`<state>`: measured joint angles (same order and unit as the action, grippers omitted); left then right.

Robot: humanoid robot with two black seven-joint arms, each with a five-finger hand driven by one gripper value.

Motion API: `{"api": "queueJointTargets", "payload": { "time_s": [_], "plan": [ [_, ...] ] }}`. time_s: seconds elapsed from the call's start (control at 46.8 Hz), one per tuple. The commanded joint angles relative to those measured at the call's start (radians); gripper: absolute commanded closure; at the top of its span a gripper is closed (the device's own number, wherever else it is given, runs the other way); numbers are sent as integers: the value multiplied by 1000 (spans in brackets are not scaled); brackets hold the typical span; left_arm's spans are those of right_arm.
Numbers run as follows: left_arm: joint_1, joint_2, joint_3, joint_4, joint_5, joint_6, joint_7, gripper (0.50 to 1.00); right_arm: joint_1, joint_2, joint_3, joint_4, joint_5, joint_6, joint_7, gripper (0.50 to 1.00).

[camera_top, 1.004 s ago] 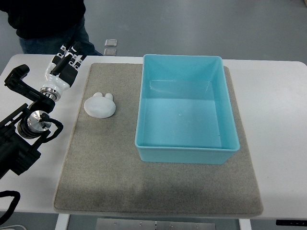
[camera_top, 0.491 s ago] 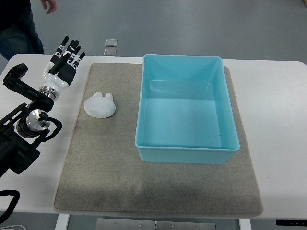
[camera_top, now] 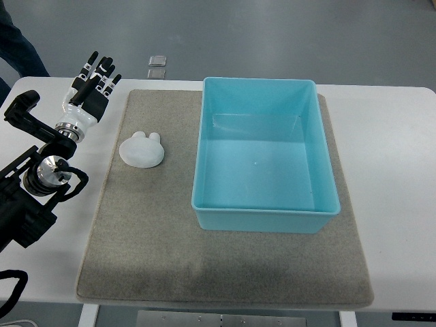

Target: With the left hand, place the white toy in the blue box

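No shift since before: left hand [camera_top: 90, 92] fingers spread wide, empty, near white toy [camera_top: 142, 150], blue box [camera_top: 264, 211] unmoved.

1 steep overhead camera views the white table [camera_top: 402, 150] from the robot's side.

Lab: white table [camera_top: 395, 136], grey floor [camera_top: 272, 34]

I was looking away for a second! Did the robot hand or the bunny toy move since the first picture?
The left hand stayed in place; only its fingers straightened out. It grabbed nothing. The person behind the table walked off to the left, so only a bit of leg shows now. The white toy stayed put on the grey mat, and the blue box is empty, same as before.
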<state>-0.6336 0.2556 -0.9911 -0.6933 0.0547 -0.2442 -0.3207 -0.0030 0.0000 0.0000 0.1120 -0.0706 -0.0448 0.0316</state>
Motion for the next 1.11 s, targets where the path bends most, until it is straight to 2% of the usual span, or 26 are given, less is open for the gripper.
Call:
{"api": "queueJointTargets", "payload": {
  "time_s": [0.0, 0.128, 0.32, 0.449, 0.726, 1.089],
  "plan": [
    [0, 16, 2, 0, 5, -9, -9, 504, 0, 0, 0, 0, 0, 0, -1, 564],
    [-9, 42, 15, 0, 10, -10, -9, 504, 0, 0, 0, 0, 0, -1, -1, 564],
    [-51, 140, 172, -9, 10, -15, -9, 504, 0, 0, 0, 0, 0, -1, 1, 564],
    [-63, 168, 246, -14, 7, -15, -9, 504, 0, 0, 0, 0, 0, 0, -1, 564],
    [-81, 251, 351, -49, 7, -104, -9, 504, 0, 0, 0, 0, 0, 0, -1, 564],
    [-268, 401, 699, -110, 7, -104, -9, 504, 0, 0, 0, 0, 0, -1, 1, 564]
  ]
}}
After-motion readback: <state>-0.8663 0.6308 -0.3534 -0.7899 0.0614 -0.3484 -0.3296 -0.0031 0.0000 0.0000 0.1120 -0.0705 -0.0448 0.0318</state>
